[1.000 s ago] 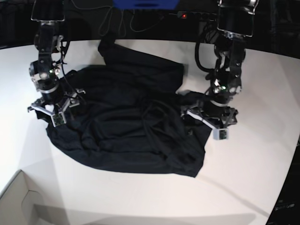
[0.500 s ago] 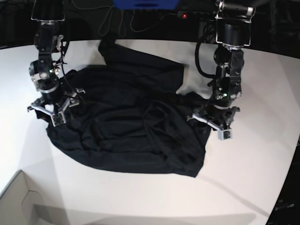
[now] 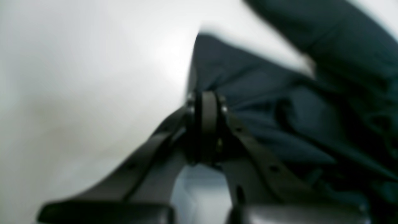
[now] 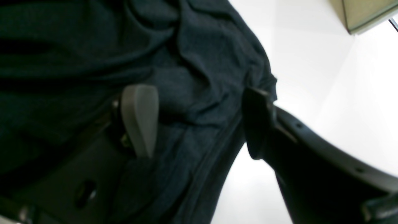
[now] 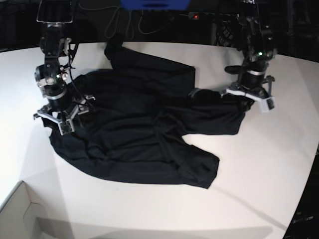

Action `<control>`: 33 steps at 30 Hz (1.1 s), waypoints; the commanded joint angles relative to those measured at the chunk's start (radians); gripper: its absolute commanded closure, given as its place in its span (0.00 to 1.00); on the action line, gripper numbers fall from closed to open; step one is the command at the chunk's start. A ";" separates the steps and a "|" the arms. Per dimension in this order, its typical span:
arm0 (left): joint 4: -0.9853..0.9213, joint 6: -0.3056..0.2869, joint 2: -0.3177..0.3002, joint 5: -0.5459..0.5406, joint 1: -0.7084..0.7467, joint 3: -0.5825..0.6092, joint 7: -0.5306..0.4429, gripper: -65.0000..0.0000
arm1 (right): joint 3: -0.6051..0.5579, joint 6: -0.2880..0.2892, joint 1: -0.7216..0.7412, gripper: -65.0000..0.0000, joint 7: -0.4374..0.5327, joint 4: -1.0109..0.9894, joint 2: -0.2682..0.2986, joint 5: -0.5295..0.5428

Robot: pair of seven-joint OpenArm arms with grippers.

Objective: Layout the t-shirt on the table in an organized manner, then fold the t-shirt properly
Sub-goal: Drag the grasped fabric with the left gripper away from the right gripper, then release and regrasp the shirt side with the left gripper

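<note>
On the white tabletop point(image 5: 149, 214), the left hand point(image 5: 247, 99) pinches the black t-shirt point(image 5: 139, 134) at one edge; at the opposite edge, the right hand point(image 5: 59, 118) gapes wide, straddling cloth.

No writing, label, brand, number or sign can be read in any view. The black t-shirt point(image 5: 139, 129) is plain, the white desk point(image 5: 259, 169) bears no marks, and both wrist views are too blurred or dark near each pincer to show lettering.
</note>
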 commanded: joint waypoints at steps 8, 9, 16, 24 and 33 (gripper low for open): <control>0.046 -0.003 -0.002 -0.264 0.183 -0.169 -0.013 1.00 | -0.069 -0.005 0.013 0.35 0.027 0.016 0.005 0.006; 0.033 -0.003 -0.002 -0.289 0.189 -0.180 -0.013 1.00 | -0.080 -0.005 0.013 0.35 0.027 0.016 0.005 0.006; 0.010 -0.003 -0.002 -0.410 0.215 -0.217 -0.010 0.92 | -0.098 -0.005 0.007 0.35 0.027 0.018 0.005 0.007; 0.074 -0.003 -0.002 -0.441 0.221 -0.214 -0.010 0.35 | -0.104 -0.005 0.006 0.35 0.027 0.018 0.005 0.007; 0.143 0.004 -0.011 -0.413 0.040 -0.077 -0.008 0.30 | -0.103 -0.005 0.003 0.35 0.021 0.024 0.005 0.007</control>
